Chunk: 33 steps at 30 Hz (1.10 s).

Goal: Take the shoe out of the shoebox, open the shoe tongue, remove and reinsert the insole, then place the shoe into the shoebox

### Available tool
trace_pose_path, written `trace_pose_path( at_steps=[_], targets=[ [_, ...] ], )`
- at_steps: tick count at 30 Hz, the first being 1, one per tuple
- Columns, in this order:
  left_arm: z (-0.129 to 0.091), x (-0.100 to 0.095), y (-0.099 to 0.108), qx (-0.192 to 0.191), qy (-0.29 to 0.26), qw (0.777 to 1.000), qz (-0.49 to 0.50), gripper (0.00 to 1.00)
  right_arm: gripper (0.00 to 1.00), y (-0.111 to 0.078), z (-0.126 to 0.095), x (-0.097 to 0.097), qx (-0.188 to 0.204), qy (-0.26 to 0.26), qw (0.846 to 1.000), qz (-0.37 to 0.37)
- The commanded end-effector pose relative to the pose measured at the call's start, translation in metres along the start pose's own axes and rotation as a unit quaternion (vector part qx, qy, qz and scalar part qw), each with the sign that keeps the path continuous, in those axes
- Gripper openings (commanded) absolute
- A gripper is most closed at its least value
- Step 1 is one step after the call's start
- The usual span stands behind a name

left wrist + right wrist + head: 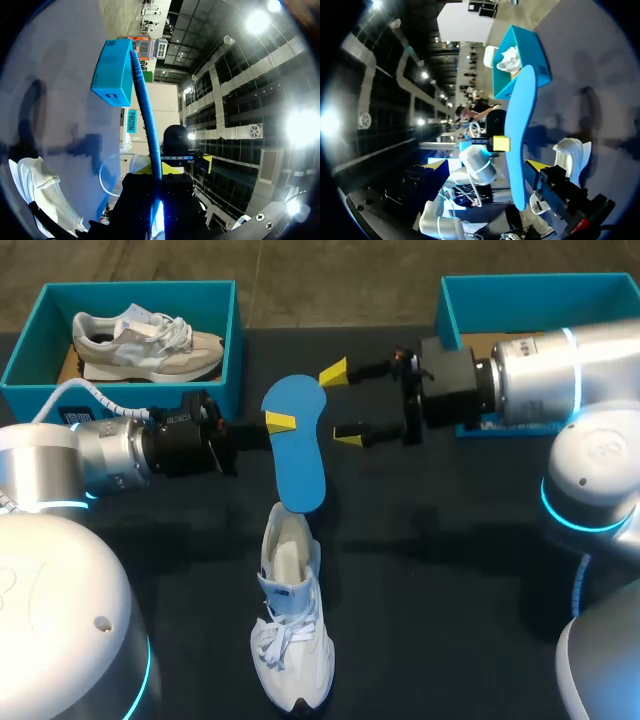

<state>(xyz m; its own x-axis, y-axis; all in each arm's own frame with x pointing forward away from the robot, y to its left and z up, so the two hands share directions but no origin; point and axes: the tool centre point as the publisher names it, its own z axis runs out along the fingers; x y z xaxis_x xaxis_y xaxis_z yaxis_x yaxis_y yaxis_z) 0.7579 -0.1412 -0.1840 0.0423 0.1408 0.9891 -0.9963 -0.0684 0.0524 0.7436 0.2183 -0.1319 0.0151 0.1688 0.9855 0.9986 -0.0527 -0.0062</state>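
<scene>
Head view first. The left gripper is pinching the blue insole by one long edge and holding it in the air, with its heel end just above the heel of the white shoe. The shoe lies on the table with nothing holding it. The right gripper is spread wide just beside the insole's toe end and isn't touching it.

My worry is that a side pinch on something this floppy could let it swing or slip on the way down. The end could also catch the shoe's collar and fold, or the push could just shove the loose shoe along.

Left wrist view: the insole runs out edge-on from between the fingers, and the shoe is off to one side below it. I'd say the aim isn't lined up yet.

Right wrist view: the insole sits between the spread fingers, closer to one of them. If they close off-centre, they could twist it out of the other grip.

The table surface is dark and matte. The left-hand box, with a second shoe in it, and the right-hand box sit at the far corners, well apart from the shoe. That leaves decent room to work.
</scene>
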Motion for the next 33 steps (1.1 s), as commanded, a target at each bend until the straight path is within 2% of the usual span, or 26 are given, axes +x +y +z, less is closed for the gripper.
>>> trace_pose_path(
  at_steps=[1,8,16,22,25,26,29,31,32,33],
  targets=[
    [0.000,0.000,0.001,0.001,-0.001,1.000,0.000,0.00,1.00,0.001,0.001,-0.003,-0.001,0.072,0.997,0.000],
    [0.000,0.000,0.001,0.001,-0.001,1.000,0.000,0.00,1.00,0.005,-0.002,-0.003,-0.001,0.066,0.998,-0.009],
    [-0.007,0.006,-0.005,-0.007,-0.004,0.998,0.063,0.00,1.00,0.008,-0.006,-0.004,-0.002,0.062,0.998,-0.007],
    [-0.016,0.013,-0.011,0.000,0.017,0.991,0.132,0.00,1.00,0.010,-0.010,-0.006,-0.005,0.064,0.998,-0.002],
    [-0.019,0.015,-0.013,0.018,0.040,0.979,0.200,0.00,1.00,0.010,-0.010,-0.006,-0.005,0.064,0.998,-0.002],
    [-0.020,0.016,-0.015,0.042,0.050,0.969,0.240,0.00,1.00,0.010,-0.010,-0.006,-0.005,0.064,0.998,-0.002],
    [-0.019,0.015,-0.018,0.069,0.063,0.941,0.325,0.00,1.00,0.010,-0.010,-0.006,-0.005,0.064,0.998,-0.002],
    [-0.017,0.017,-0.019,0.071,0.064,0.929,0.358,0.00,1.00,0.010,-0.010,-0.006,-0.005,0.064,0.998,-0.002],
    [-0.015,0.018,-0.022,0.078,0.060,0.911,0.400,0.00,1.00,0.010,-0.010,-0.006,-0.005,0.064,0.998,-0.002],
    [-0.014,0.020,-0.023,0.077,0.060,0.906,0.411,0.00,1.00,0.010,-0.010,-0.006,-0.005,0.064,0.998,-0.002]
  ],
)
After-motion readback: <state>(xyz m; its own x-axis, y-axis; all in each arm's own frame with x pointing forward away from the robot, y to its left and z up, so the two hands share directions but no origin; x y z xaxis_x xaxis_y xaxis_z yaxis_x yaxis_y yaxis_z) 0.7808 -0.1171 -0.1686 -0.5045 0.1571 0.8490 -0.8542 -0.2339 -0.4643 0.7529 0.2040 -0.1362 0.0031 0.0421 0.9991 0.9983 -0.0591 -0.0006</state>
